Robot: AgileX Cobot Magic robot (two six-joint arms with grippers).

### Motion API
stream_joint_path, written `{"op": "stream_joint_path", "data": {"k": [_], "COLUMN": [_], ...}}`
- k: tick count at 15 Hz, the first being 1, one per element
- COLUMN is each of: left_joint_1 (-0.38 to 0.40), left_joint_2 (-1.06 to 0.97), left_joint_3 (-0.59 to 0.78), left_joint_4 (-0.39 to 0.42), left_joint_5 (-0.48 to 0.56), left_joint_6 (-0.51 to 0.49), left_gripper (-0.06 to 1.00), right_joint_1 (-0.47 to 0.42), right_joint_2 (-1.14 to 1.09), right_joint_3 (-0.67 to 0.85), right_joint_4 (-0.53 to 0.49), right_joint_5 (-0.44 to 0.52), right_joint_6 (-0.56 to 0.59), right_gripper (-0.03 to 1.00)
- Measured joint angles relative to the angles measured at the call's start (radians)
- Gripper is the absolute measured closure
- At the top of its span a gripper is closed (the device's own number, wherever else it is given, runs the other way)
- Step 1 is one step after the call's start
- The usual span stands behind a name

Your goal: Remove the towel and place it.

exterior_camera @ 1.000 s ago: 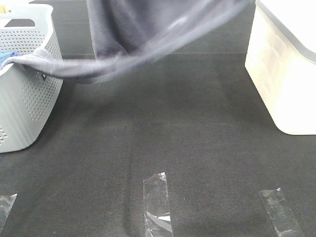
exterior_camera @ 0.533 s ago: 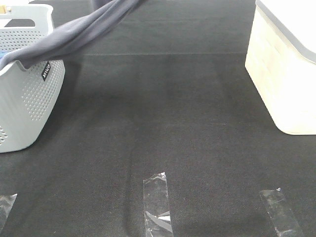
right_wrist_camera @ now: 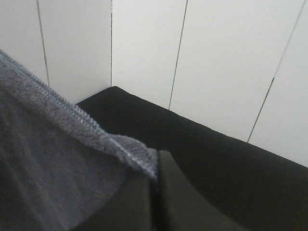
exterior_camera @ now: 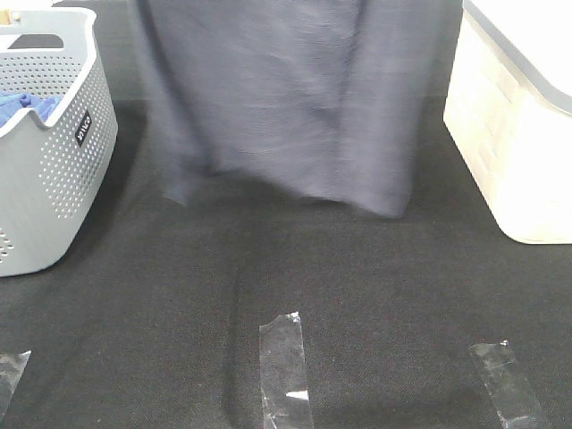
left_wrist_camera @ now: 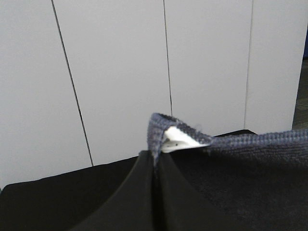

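Note:
The slate-grey towel (exterior_camera: 286, 98) hangs spread out from above the exterior high view, its lower edge hovering just over the black mat between the basket and the white bin. Both grippers are out of that view. In the left wrist view my left gripper (left_wrist_camera: 155, 161) is shut on one hemmed corner of the towel (left_wrist_camera: 250, 144), where a white label (left_wrist_camera: 180, 140) shows. In the right wrist view my right gripper (right_wrist_camera: 155, 180) is shut on the other corner of the towel (right_wrist_camera: 57, 144) at its stitched hem.
The grey perforated basket (exterior_camera: 54, 170) stands at the left with a bright blue cloth (exterior_camera: 22, 107) inside. A white lidded bin (exterior_camera: 514, 134) stands at the right. Clear tape strips (exterior_camera: 286, 366) lie on the black mat (exterior_camera: 295, 277) near the front.
The towel has come out of the basket and over to the middle. It was a bunched strand trailing from the basket rim; now it hangs open as a wide sheet, and the blue cloth shows.

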Motion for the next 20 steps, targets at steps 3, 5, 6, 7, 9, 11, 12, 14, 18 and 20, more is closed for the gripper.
{"op": "stream_joint_path", "data": {"k": [3, 5, 6, 7, 9, 11, 12, 14, 18, 20], "left_joint_1": [0.000, 0.000, 0.000, 0.002, 0.021, 0.081, 0.109, 0.164, 0.244, 0.258], "left_joint_2": [0.013, 0.056, 0.088, 0.123, 0.208, 0.322, 0.370, 0.453, 0.536, 0.536], "left_joint_3": [-0.002, -0.002, -0.002, -0.002, -0.002, -0.002, -0.002, -0.002, -0.014, -0.086], "left_joint_4": [0.001, 0.016, 0.023, 0.031, 0.046, 0.043, 0.039, 0.040, 0.055, 0.075], "left_joint_5": [0.062, 0.145, 0.173, 0.189, 0.191, 0.123, 0.070, -0.094, -0.589, -0.774], "left_joint_6": [0.001, 0.004, 0.019, 0.033, 0.046, 0.006, -0.030, -0.081, -0.195, -0.202], "left_gripper": [0.94, 0.94, 0.94, 0.94, 0.94, 0.94, 0.94, 0.94, 0.94, 0.94], "right_joint_1": [0.000, 0.001, 0.001, 0.001, 0.001, 0.003, 0.008, 0.011, 0.011, 0.013], "right_joint_2": [0.023, 0.062, 0.088, 0.121, 0.187, 0.294, 0.347, 0.441, 0.527, 0.503], "right_joint_3": [-0.005, -0.007, -0.007, -0.007, -0.007, -0.007, -0.007, -0.007, -0.007, -0.009], "right_joint_4": [-0.019, -0.053, -0.076, -0.106, -0.146, -0.147, -0.146, -0.145, -0.148, -0.148], "right_joint_5": [0.047, 0.093, 0.107, 0.109, 0.098, 0.018, -0.044, -0.197, -0.597, -0.753], "right_joint_6": [0.000, 0.011, 0.028, 0.041, 0.050, 0.051, 0.051, 0.051, 0.051, 0.051], "right_gripper": [0.97, 0.97, 0.97, 0.97, 0.97, 0.97, 0.97, 0.97, 0.97, 0.97]}}
